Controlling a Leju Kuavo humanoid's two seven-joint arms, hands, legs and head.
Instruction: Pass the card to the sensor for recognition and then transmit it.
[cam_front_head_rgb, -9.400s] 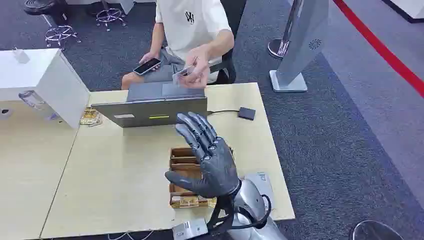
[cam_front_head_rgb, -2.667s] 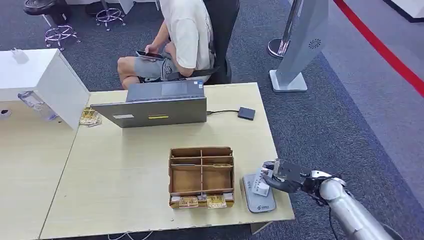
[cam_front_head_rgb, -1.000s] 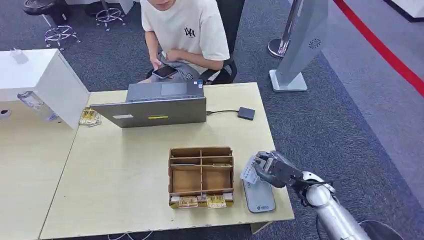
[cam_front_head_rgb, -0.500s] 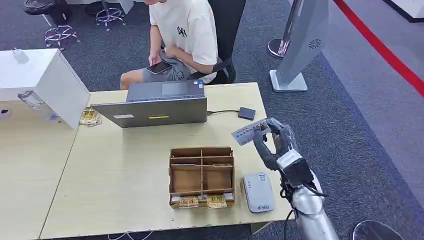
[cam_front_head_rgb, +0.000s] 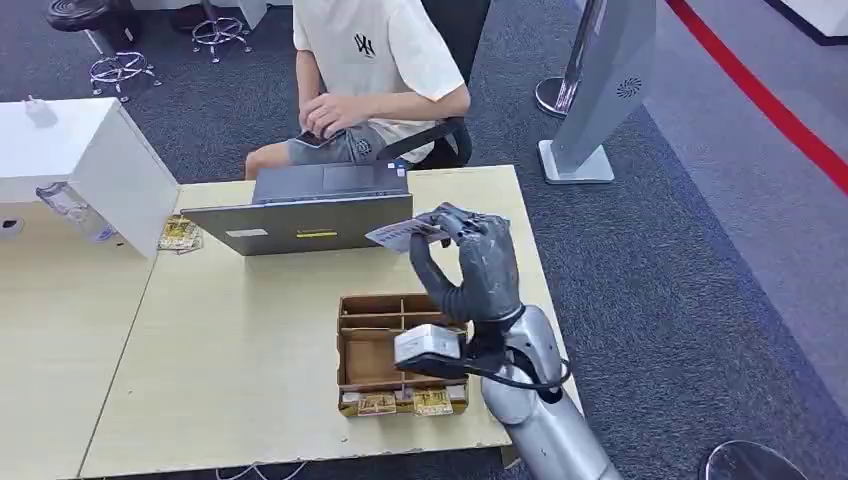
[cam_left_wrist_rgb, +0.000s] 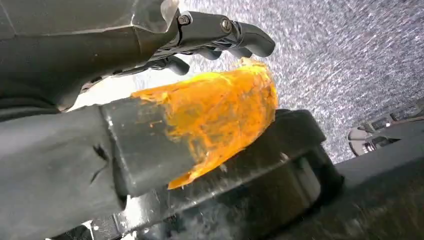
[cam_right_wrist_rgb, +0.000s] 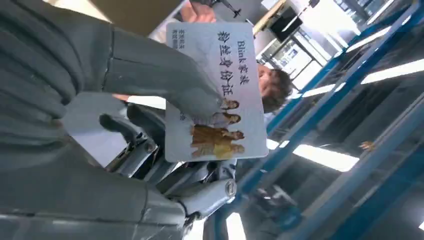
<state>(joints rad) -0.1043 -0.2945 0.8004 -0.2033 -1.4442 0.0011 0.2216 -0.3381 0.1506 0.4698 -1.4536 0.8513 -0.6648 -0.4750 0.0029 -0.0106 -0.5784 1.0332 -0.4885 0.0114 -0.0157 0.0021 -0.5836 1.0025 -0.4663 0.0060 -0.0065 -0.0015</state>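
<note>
Card up for handoff, transfer pending.
Right hand (cam_front_head_rgb: 478, 262) pinches card (cam_front_head_rgb: 405, 234) raised near laptop (cam_front_head_rgb: 305, 218), toward person (cam_front_head_rgb: 375, 70); left hand (cam_left_wrist_rgb: 210, 42) state: can't tell.

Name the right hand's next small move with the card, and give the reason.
Probably reach the card a little farther over the laptop toward the seated person and hold it there. The right hand pinches it raised above the table, short of the person, whose hands rest in the lap.
</note>
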